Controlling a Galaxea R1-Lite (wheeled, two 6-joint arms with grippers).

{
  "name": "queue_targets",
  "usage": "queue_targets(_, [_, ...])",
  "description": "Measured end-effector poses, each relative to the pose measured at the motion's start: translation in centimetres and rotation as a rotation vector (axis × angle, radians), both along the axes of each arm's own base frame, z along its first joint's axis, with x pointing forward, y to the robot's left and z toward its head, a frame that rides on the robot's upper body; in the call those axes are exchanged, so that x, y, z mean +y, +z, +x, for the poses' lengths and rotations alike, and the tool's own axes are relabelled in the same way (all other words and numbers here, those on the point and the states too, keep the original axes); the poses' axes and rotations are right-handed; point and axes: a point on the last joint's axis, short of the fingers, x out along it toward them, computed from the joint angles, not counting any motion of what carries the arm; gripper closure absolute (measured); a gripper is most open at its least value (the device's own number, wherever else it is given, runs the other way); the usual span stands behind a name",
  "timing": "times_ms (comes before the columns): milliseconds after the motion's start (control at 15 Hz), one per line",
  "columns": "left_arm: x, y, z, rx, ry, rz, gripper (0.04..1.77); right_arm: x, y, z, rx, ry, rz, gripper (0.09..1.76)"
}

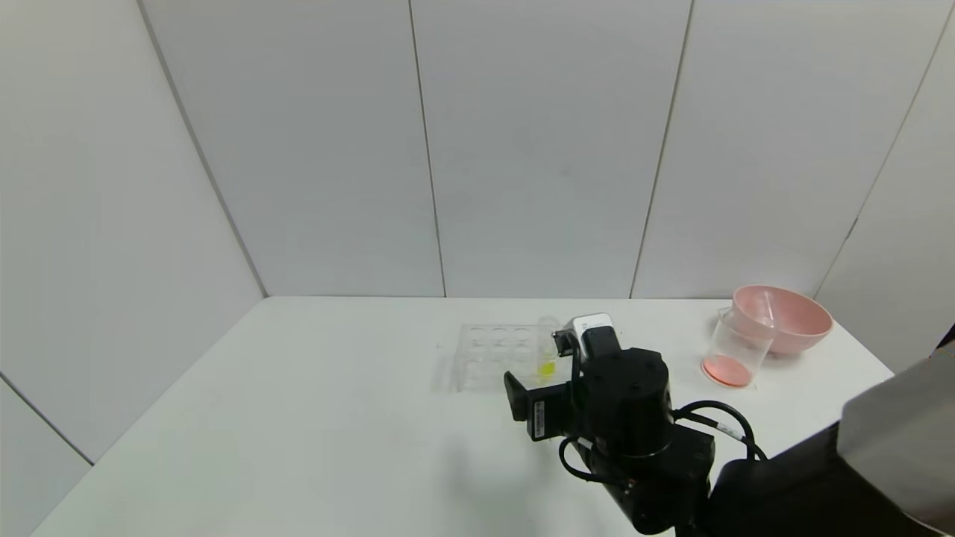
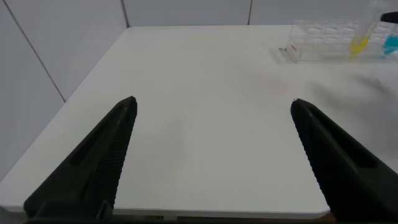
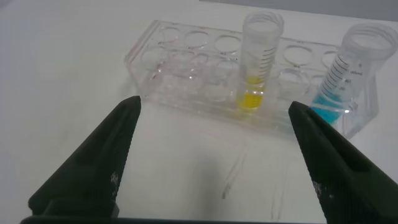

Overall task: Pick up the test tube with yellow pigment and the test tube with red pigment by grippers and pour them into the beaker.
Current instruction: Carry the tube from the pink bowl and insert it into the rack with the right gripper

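Observation:
The test tube with yellow pigment (image 1: 547,350) stands upright in a clear rack (image 1: 492,347) at mid-table. My right gripper (image 3: 214,106) is open just in front of the rack, with the yellow tube (image 3: 257,65) ahead between its fingers, untouched. In the head view the right gripper (image 1: 563,373) sits close in front of the tube. The beaker (image 1: 735,349) stands at the right with red liquid at its bottom. No tube holding red pigment is in view. My left gripper (image 2: 212,102) is open and empty over bare table, far from the rack (image 2: 326,38).
A tube with blue liquid (image 3: 344,78) stands in the rack beside the yellow one. A pink bowl (image 1: 782,319) sits behind the beaker near the table's right edge, with a pale tube-like thing leaning in it. White walls enclose the table.

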Motion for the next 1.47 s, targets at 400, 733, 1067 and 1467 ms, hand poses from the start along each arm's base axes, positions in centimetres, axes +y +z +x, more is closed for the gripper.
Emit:
queue_targets(400, [0.0, 0.0, 0.0, 0.0, 0.0, 0.0, 0.05, 0.7, -1.5, 4.6, -0.017, -0.063, 0.014, 0.15])
queue_targets(733, [0.0, 0.0, 0.0, 0.0, 0.0, 0.0, 0.05, 1.1, -2.6, 6.5, 0.002, -0.087, -0.006, 0.15])
queue_targets(1067, [0.0, 0.0, 0.0, 0.0, 0.0, 0.0, 0.05, 1.4, -3.1, 7.3, 0.01, -0.089, -0.012, 0.53])
queue_targets(1467, [0.0, 0.0, 0.0, 0.0, 0.0, 0.0, 0.05, 1.4, -3.2, 7.7, 0.009, -0.102, -0.013, 1.33])
